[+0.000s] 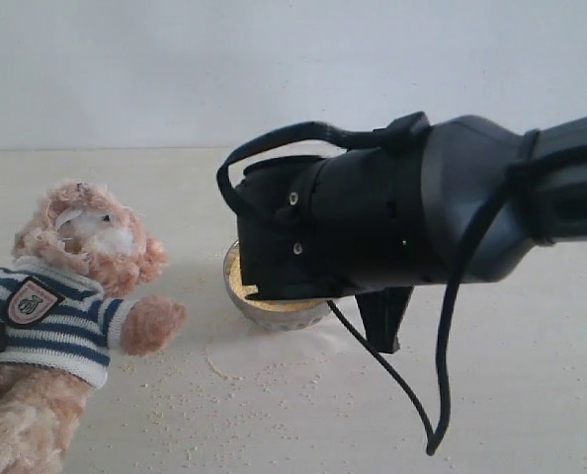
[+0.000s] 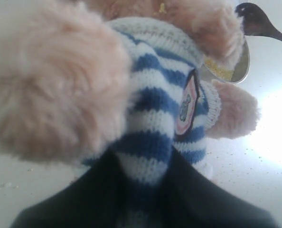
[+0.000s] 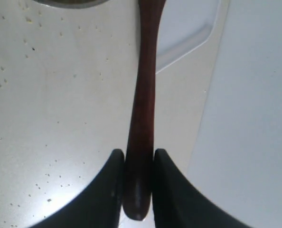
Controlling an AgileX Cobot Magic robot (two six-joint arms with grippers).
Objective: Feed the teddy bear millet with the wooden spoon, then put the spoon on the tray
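My right fingers (image 3: 103, 190) pinch the slim handle of the dark reddish-brown wooden spoon (image 3: 143, 95), its tip by the round steel bowl (image 1: 274, 314) of yellow millet (image 1: 237, 279). My left fingers (image 2: 84, 199) clamp the striped shirt of the fluffy light-brown teddy bear (image 1: 66, 296).

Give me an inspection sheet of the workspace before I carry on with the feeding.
Surface: pale table, scattered grains across it.
Job's things: teddy bear leaning at the left; millet in steel bowl; wooden spoon reaching toward that bowl; tray partly in view beside the spoon.
Clutter: nothing seen beyond the grains.
Grippers: left gripper shut on the teddy bear's striped body; right gripper shut on the wooden spoon's handle.
Cables: black cable hangs from the right arm, close to the table.
Surroundings: plain pale wall.
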